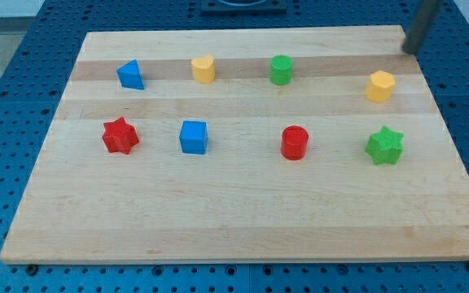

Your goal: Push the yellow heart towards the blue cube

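My tip [406,52], the lower end of the straight dark rod, sits at the upper right of the frame, at the top right corner of the pale wooden board [243,228]. It carries no jaws, so there is no open or closed state to report; it touches no block. The rod is blurred at its end, so the exact contact point with the board is probably at the edge but cannot be fixed.

Nearest the tip is the yellow hexagonal plastic block [381,85], just below and slightly left. Below that lies the green star-shaped block [383,146].

The task's object, the yellow heart-shaped plastic block [204,69], stands in the upper row, left of centre, well apart from the tip. Between them in the same row stands the green cylindrical block [281,70].

The target, the blue cube [194,137], lies in the lower row, directly below the heart and a little left.

Governing relation: the heart lies far left of the tip, and the cube lies below the heart. The push line therefore runs from frame top to frame bottom. In my judgement the tip has to reach the heart's upper side first, passing above the green cylinder.

Other blocks: blue triangular block [130,75] upper left, red star [120,136] lower left, red cylinder [295,142] lower centre-right.
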Robot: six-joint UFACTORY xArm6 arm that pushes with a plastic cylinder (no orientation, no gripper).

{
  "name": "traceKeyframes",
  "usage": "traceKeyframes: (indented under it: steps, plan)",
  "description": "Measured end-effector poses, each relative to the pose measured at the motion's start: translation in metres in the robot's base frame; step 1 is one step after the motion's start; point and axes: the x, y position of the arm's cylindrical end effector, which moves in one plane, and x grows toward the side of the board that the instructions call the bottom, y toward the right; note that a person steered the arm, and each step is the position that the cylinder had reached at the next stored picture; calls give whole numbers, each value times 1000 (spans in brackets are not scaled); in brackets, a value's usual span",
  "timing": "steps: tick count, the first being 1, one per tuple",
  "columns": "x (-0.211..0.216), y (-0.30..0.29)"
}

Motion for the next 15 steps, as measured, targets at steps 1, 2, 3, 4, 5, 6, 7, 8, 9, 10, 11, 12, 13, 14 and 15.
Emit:
traceKeyframes:
  steps: [1,2,3,4,5,6,7,8,9,10,11,12,13,14,15]
  plan:
    - [0,-92]
    - [-3,-177]
    - [-6,-270]
    - [-16,-342]
    - [-16,-365]
    - [-8,-355]
    - [9,-334]
    - [18,-329]
    - [5,-363]
    - [11,-378]
    - [34,-318]
    - [62,-255]
    - [73,-253]
    - [59,-300]
    - [20,-319]
